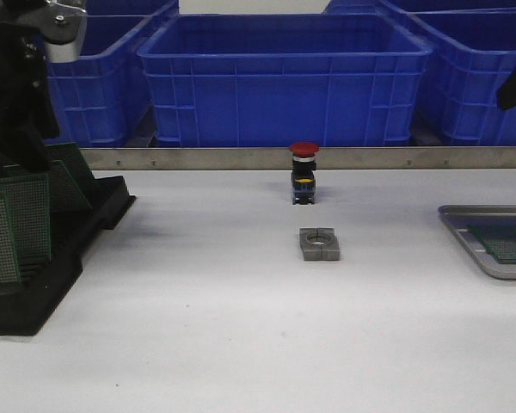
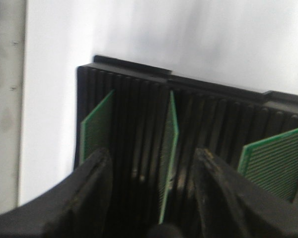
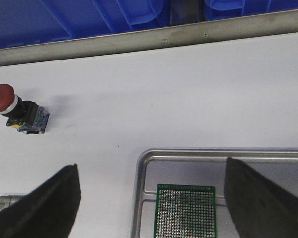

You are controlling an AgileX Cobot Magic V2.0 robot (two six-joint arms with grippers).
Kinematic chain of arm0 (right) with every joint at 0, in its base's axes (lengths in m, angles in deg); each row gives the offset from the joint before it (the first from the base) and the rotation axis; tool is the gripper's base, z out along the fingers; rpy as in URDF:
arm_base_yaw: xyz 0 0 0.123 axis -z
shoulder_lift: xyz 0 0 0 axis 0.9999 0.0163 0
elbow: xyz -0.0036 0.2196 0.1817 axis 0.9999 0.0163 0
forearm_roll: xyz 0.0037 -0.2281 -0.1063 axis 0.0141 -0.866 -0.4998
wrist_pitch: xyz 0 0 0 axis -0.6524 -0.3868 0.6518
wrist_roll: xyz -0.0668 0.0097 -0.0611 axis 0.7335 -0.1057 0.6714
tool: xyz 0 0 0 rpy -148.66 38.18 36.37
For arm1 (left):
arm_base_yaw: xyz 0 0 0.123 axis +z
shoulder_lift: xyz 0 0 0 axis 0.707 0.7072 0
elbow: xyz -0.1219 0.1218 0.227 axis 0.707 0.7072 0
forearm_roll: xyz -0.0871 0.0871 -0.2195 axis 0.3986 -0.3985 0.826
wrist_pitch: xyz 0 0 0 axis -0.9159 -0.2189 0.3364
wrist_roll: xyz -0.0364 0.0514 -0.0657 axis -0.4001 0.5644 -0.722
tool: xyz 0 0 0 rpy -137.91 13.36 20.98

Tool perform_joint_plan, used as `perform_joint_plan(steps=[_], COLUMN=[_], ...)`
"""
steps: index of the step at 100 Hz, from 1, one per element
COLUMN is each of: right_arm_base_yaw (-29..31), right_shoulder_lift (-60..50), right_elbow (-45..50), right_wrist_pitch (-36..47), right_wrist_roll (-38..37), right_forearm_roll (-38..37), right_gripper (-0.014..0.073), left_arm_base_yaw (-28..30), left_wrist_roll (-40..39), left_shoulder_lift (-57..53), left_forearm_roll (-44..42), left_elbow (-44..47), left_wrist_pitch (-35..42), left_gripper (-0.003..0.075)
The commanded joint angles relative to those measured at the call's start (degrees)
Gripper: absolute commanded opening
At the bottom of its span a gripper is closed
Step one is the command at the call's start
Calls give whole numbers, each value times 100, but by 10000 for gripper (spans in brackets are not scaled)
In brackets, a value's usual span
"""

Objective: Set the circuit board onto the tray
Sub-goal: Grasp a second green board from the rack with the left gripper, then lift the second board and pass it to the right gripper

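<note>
Circuit board (image 2: 169,153) upright, edge-on in rack (image 2: 139,124)

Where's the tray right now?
The tray lies at the table's far right edge in the front view, right of the grey block, with one circuit board already on it, below the open right hand.

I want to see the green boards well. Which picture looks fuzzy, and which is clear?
Left wrist view: fuzzy, the rack and the circuit board between the end effector's fingers have soft edges. Right wrist view: sharpest, dots show on the board in the tray. Front view: fairly clear, dark at left.
</note>
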State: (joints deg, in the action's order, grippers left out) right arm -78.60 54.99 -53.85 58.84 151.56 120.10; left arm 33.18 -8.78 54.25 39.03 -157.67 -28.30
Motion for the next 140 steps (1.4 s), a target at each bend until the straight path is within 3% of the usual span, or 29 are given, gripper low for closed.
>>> perform_joint_plan(steps=[1,21,29,53,105,140], right_arm_base_yaw=[46,46,46,46,46,-40], right_shoulder_lift=[-233,-233,-233,-233,-261,-1220], right_elbow=[-169,-169,-169,-169,-169,-181], right_wrist_pitch=[63,61,68,73,141,-793], right_wrist_roll=[59,59,59,59,84,728], right_forearm_roll=[168,168,168,168,168,168], right_gripper=[610,610,610,610,610,610], left_arm_base_yaw=[1,1,1,1,-9,-732], left_wrist_roll=[-61,-61,-61,-61,-61,-61], left_shoulder_lift=[-118,48,48,48,-804,-1397], left_forearm_roll=[190,190,190,190,-177,835], left_elbow=[-182,-182,-182,-182,-182,-182], left_wrist_pitch=[193,337,394,360,99,36], left_gripper=[347,345,310,-19,-20,-20])
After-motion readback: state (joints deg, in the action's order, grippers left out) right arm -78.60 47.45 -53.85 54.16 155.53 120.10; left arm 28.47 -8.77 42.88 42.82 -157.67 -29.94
